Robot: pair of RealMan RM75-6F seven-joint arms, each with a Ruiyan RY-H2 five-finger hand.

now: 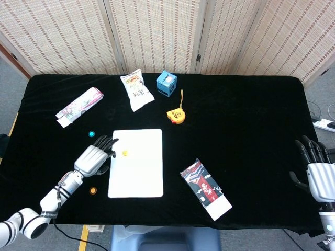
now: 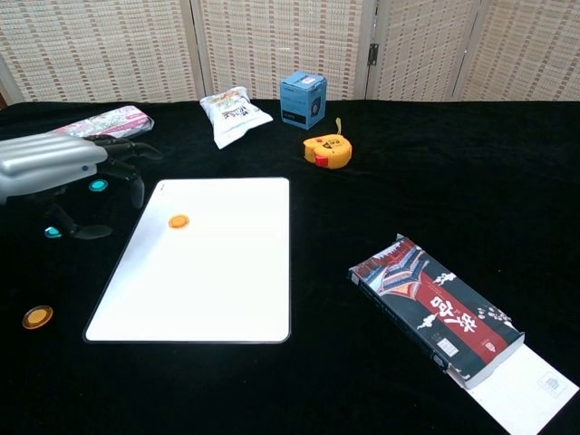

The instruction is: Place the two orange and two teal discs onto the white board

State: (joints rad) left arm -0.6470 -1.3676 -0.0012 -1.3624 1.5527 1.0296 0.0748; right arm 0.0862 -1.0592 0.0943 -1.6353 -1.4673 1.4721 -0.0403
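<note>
The left hand (image 2: 54,172) partly hides one teal disc (image 2: 53,233) in the chest view.

Head view: set high above the near edge of the table (image 1: 251,104), angled steeply down; the whole tabletop is taken in, with screens behind.

Chest view: set lower and nearer, facing across the table toward the screens at a shallow angle; the near and side edges are cropped.

Shared by both: the board (image 1: 137,163) (image 2: 204,258), blue box (image 1: 166,83) (image 2: 303,100), tape measure (image 1: 176,115) (image 2: 328,149), and the left hand (image 1: 95,157) (image 2: 63,172) beside the board.
</note>
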